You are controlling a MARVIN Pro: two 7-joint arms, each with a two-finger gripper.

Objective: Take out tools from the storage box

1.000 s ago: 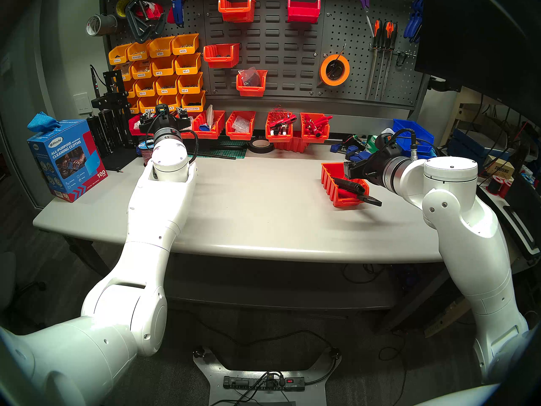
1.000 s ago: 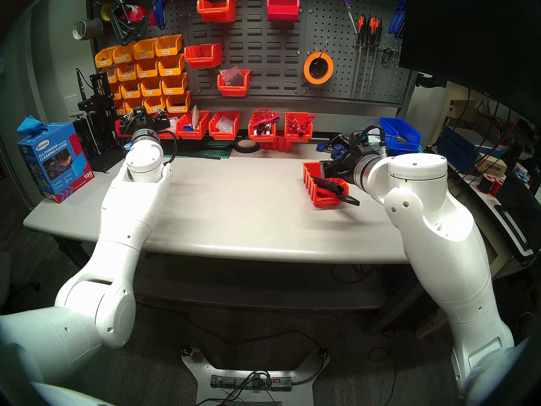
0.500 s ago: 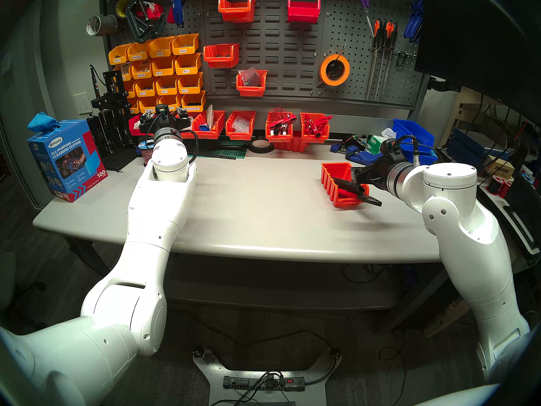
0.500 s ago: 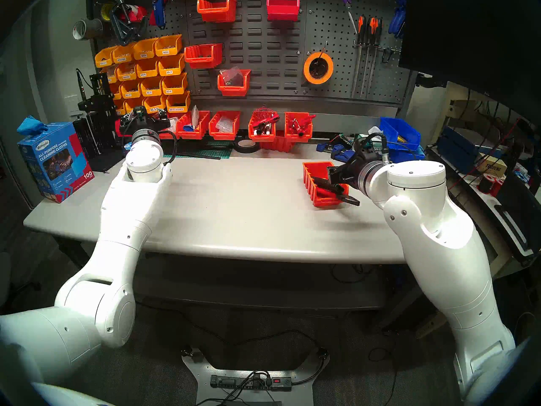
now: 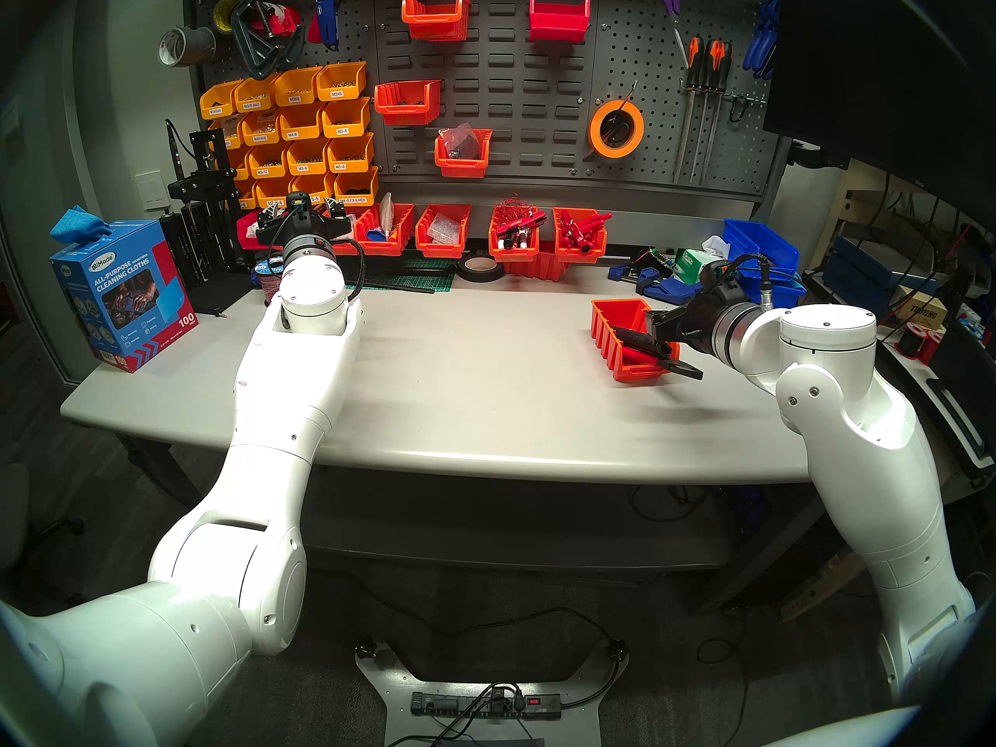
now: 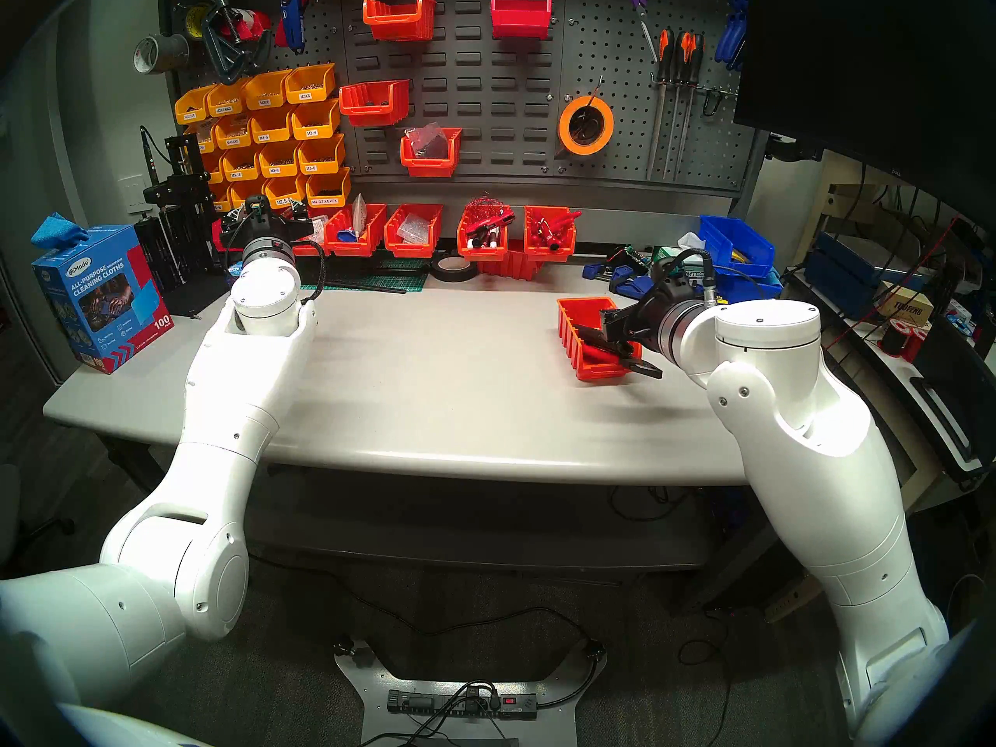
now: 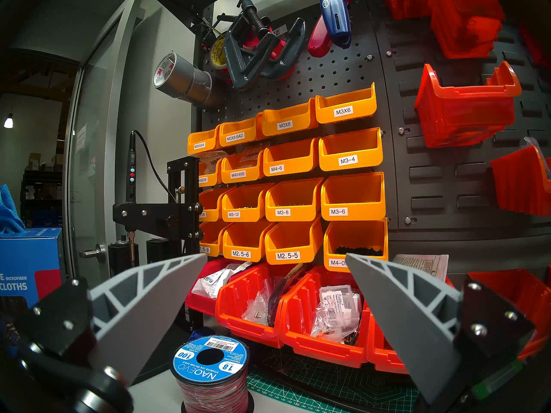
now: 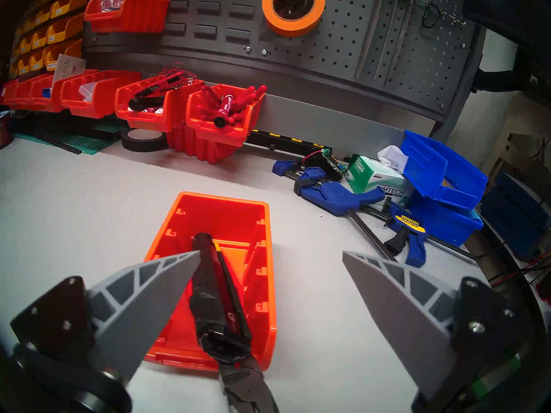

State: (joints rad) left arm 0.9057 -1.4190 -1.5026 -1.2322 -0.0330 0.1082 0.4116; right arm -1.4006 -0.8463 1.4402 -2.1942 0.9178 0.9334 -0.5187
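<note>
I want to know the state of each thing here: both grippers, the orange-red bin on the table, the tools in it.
Left gripper: open, empty.
Right gripper: open, empty.
Orange-red plastic bin: upright, holding tools.
Black elongated tool: inside bin.
Black-jawed pliers: jaws overhang bin's low front.

Pliers (image 8: 238,370) in bin (image 8: 167,242), nose past front rim; clamps (image 8: 334,192) right.
</note>
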